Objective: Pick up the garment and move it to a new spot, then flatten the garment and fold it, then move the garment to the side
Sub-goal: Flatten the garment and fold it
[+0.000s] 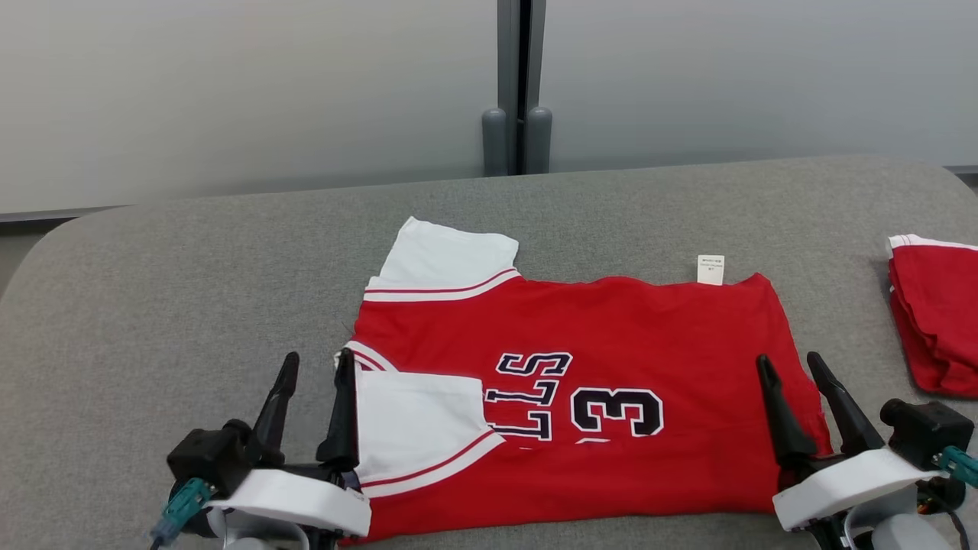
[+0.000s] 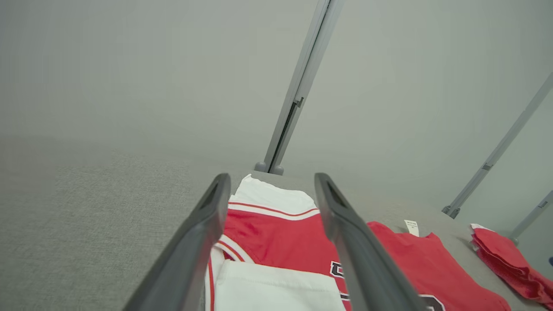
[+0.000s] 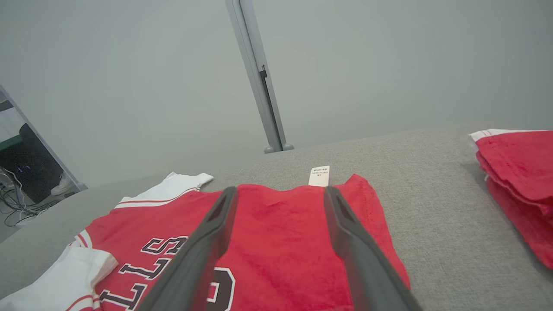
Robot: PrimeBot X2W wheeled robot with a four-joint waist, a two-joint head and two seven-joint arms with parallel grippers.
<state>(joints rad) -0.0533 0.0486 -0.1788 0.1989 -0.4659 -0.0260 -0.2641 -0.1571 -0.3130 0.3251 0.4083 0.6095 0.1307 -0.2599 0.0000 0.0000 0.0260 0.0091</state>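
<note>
The garment (image 1: pixel 611 344) is a red jersey with white sleeves and dark lettering, lying flat on the grey table, its near side folded over toward the middle. The folded near white sleeve (image 1: pixel 416 420) lies on top of it. My left gripper (image 1: pixel 315 365) is open at the jersey's left end, beside that sleeve, holding nothing. My right gripper (image 1: pixel 791 364) is open over the jersey's right hem, also holding nothing. In the left wrist view the open fingers (image 2: pixel 207 224) frame the far white sleeve (image 2: pixel 272 198). In the right wrist view the fingers (image 3: pixel 216 233) straddle the red cloth (image 3: pixel 281 233) near its white label (image 3: pixel 319 176).
A second red folded garment (image 1: pixel 936 313) lies at the table's right edge, seen also in the right wrist view (image 3: pixel 518 172). The grey padded table (image 1: pixel 191 290) has free room to the left and behind. A grey post (image 1: pixel 518 92) stands behind the table.
</note>
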